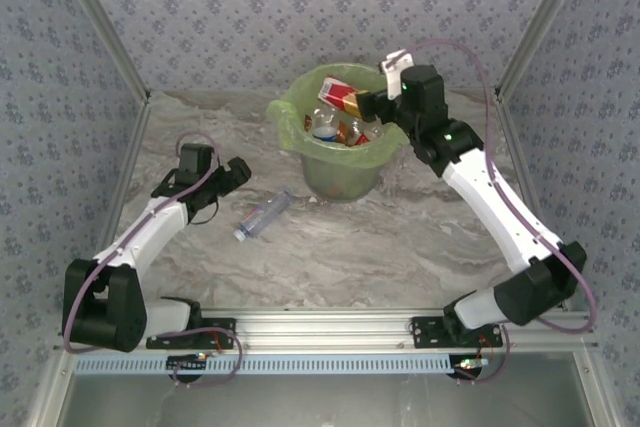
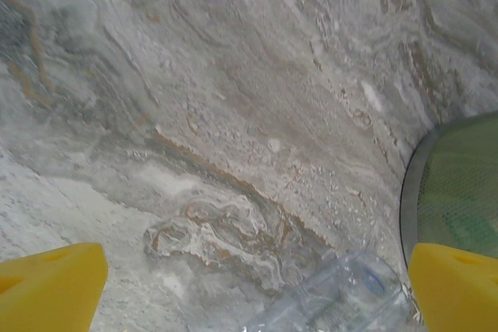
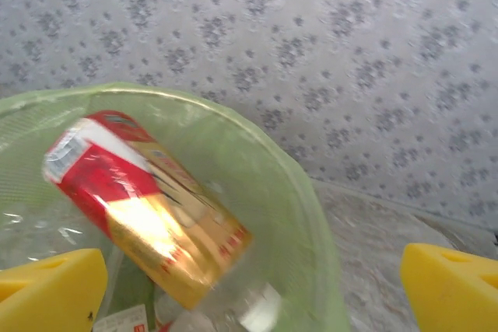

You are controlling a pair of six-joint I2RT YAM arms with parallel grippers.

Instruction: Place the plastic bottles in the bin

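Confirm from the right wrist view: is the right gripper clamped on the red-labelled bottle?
No, the right gripper has its yellow fingers wide apart, not closed on the red-labelled bottle tilted over the bin.

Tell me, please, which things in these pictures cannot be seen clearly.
Clear bottle, left wrist view: cut off by the bottom edge, label unreadable.
Red-labelled bottle, right wrist view: motion blur, print illegible.
Bottles inside the bin, top view: overlapping and too small to count.

Clear bottle [image 2: 342,297] nr bin [image 2: 459,192]
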